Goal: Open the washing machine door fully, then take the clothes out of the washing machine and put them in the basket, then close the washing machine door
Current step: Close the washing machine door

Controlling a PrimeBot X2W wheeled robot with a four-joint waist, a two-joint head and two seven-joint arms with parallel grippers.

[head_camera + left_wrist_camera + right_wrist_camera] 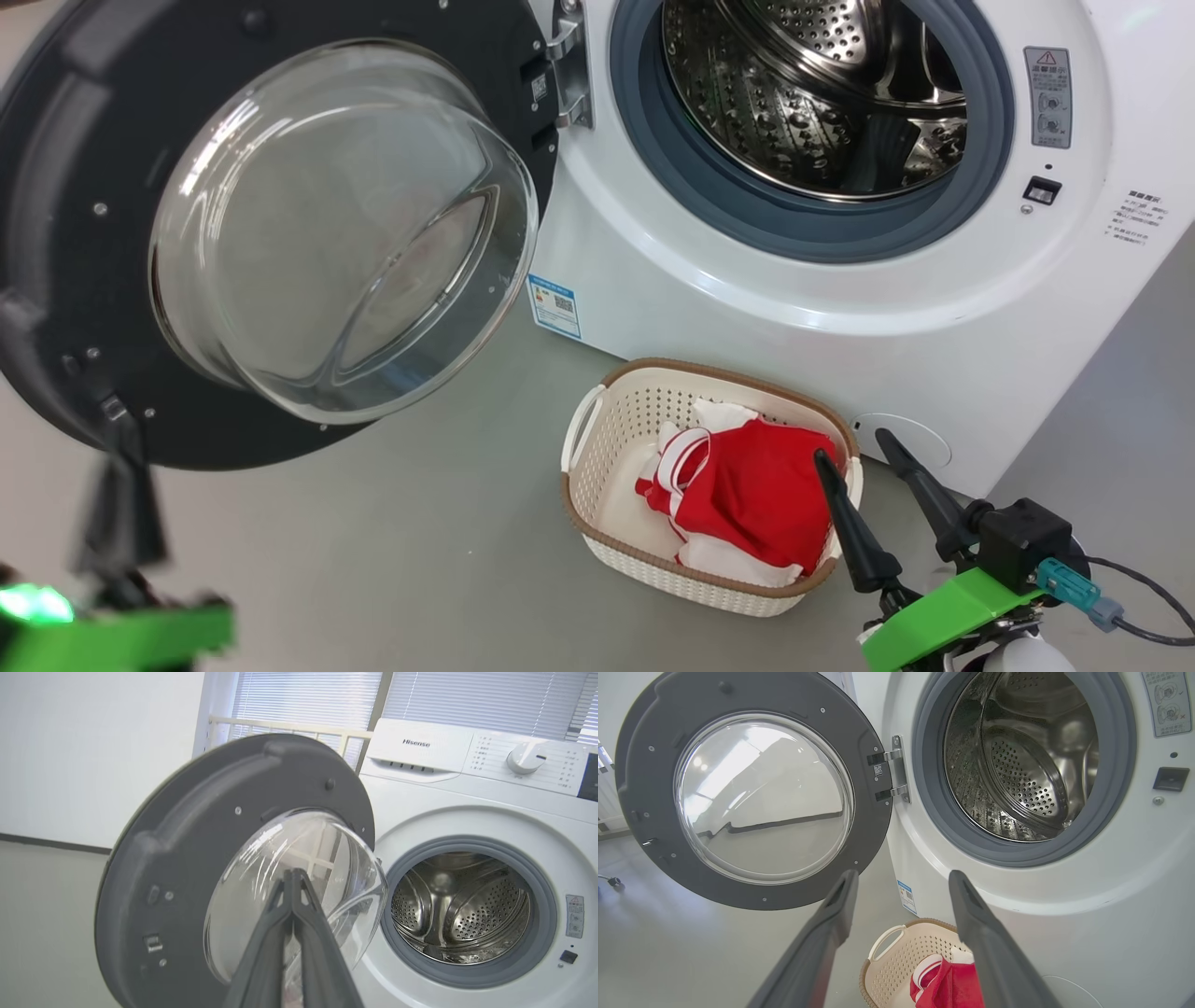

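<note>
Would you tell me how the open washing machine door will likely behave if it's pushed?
The door should probably swing rigidly about its hinge rather than flex. Its bulging glass bowl looks glossy and curved, so a push there may skid off; the flat dark rim seems a surer contact.

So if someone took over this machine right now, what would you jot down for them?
Left gripper: shut, empty, pointing at the glass of the washing machine door.
Right gripper: open, empty, near the right end of the basket.
Things: door stands wide open; clothes lie in the basket on the floor before the washing machine; drum looks empty.
Done: door opened, clothes moved.
To do: close the door.
</note>
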